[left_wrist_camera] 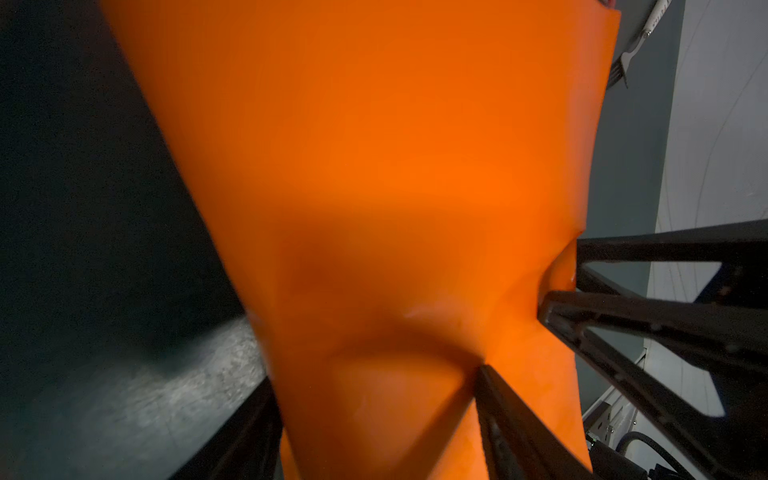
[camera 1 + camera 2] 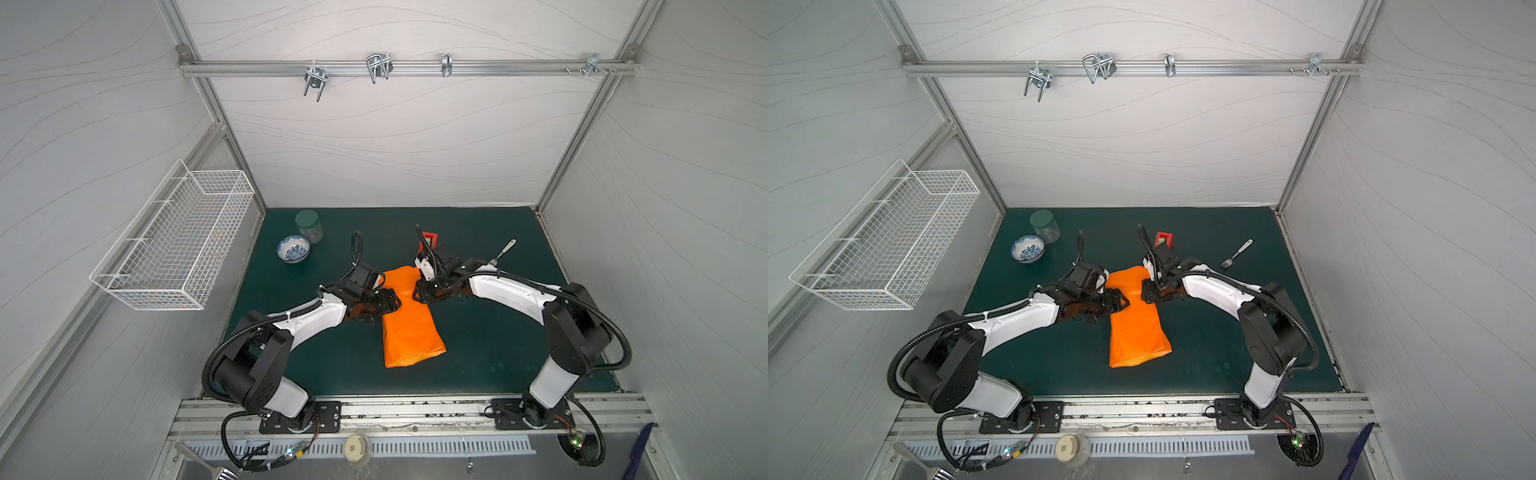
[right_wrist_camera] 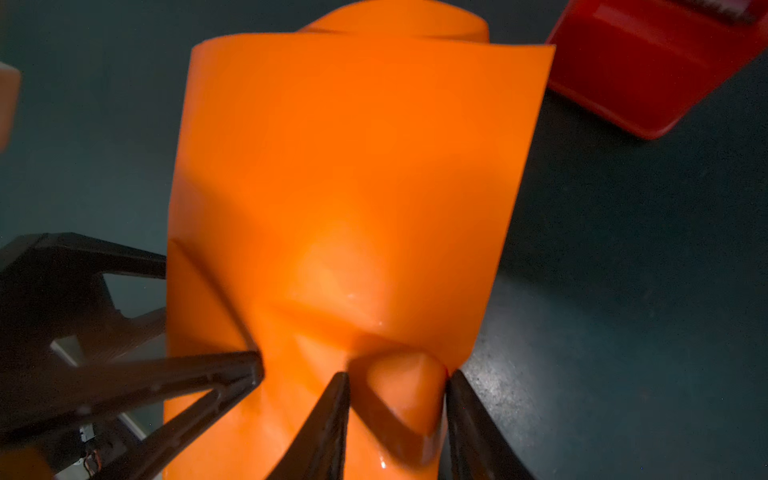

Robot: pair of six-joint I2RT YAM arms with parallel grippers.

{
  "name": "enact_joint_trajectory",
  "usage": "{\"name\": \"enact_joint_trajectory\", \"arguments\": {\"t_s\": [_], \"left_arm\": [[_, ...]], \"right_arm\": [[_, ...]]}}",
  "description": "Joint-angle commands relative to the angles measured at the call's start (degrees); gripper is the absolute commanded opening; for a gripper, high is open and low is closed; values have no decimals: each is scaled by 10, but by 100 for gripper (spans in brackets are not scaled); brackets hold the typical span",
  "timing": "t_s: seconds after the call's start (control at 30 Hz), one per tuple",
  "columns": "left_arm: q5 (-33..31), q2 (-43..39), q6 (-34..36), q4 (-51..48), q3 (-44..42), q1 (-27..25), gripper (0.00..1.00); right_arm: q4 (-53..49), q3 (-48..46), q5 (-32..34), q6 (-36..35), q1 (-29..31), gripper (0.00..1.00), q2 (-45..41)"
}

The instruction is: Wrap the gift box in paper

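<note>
The paper (image 2: 409,328) (image 2: 1138,332) lies folded into a long orange bundle in the middle of the worktop (image 2: 498,332), running from front to back. The gift box is hidden; only paper shows.

The left end effector (image 2: 395,302) (image 1: 374,378) meets the bundle's left side toward the rear end. Its jaws are spread wide and clamped across the paper, and one finger (image 1: 511,415) presses a dent into the sheet.

The right end effector (image 2: 417,291) (image 3: 399,376) meets the opposite side. It is clenched on a raised fold of the paper, with a fingertip (image 3: 328,415) against each flank of the fold.

A red tape dispenser (image 2: 428,240) (image 3: 648,70) stands just behind the bundle's rear end. A fork (image 2: 503,251) lies toward the back right. A patterned bowl (image 2: 293,248) and a green-lidded jar (image 2: 309,226) sit together near the back-left corner.
</note>
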Motion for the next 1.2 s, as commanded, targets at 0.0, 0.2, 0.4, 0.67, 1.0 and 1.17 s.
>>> {"name": "enact_joint_trajectory", "arguments": {"t_s": [0.0,0.2,0.4,0.67,1.0,1.17], "left_arm": [[-54,42,17,-81,-25,-3,71],[-54,40,18,-81,-24,-3,71],[-53,40,16,-81,-24,-3,71],[-55,40,16,-81,-23,-3,71],[-54,42,16,-80,-22,-4,71],[-54,39,14,-81,-22,-3,71]], "right_arm": [[9,-11,-22,9,-4,41,22],[22,-18,-43,19,-9,44,29],[43,-31,-78,36,-18,48,40],[75,-44,-119,53,-28,54,63],[120,-63,-163,86,-45,63,99],[138,-59,-193,89,-64,72,114]]}}
